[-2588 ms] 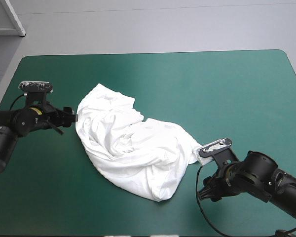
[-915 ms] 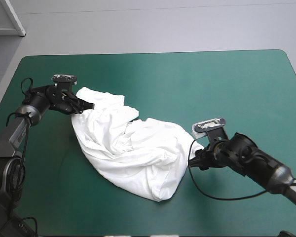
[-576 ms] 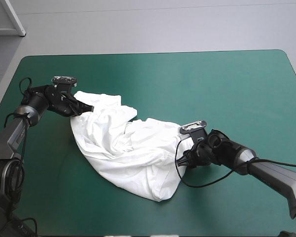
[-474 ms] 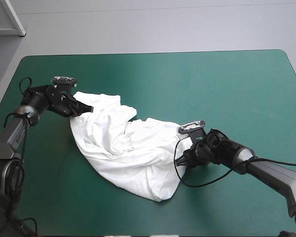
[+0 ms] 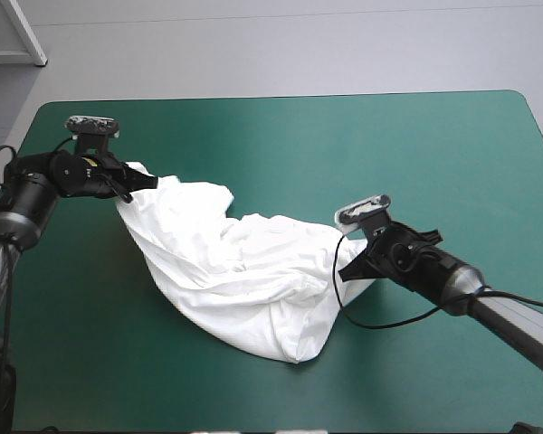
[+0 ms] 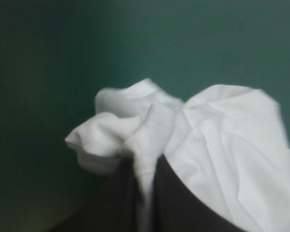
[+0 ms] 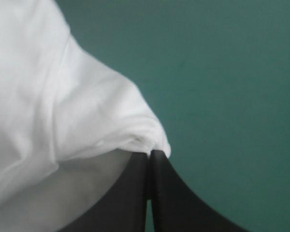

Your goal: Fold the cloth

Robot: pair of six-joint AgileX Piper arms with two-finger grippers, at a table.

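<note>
The white T-shirt (image 5: 244,271) lies crumpled in a long heap across the middle of the teal-green table. My left gripper (image 5: 138,183) is at the heap's far left end, shut on a bunched corner. In the left wrist view a strip of the T-shirt (image 6: 222,135) runs between the black fingers (image 6: 183,203) of the left gripper (image 6: 146,162). My right gripper (image 5: 351,271) is at the heap's near right end. In the right wrist view the right gripper (image 7: 150,154) meets in a point with a fold of the T-shirt (image 7: 48,96) pinched at its tips.
Bare teal-green cover (image 5: 416,154) stretches over the far and right parts of the table. More bare cover (image 5: 90,344) lies near the front left. My left arm is close to the table's left edge (image 5: 18,154).
My right gripper has shut on the T-shirt's right edge and moved toward the table's far side. My left gripper has moved left with its corner, pulling the cloth longer.
</note>
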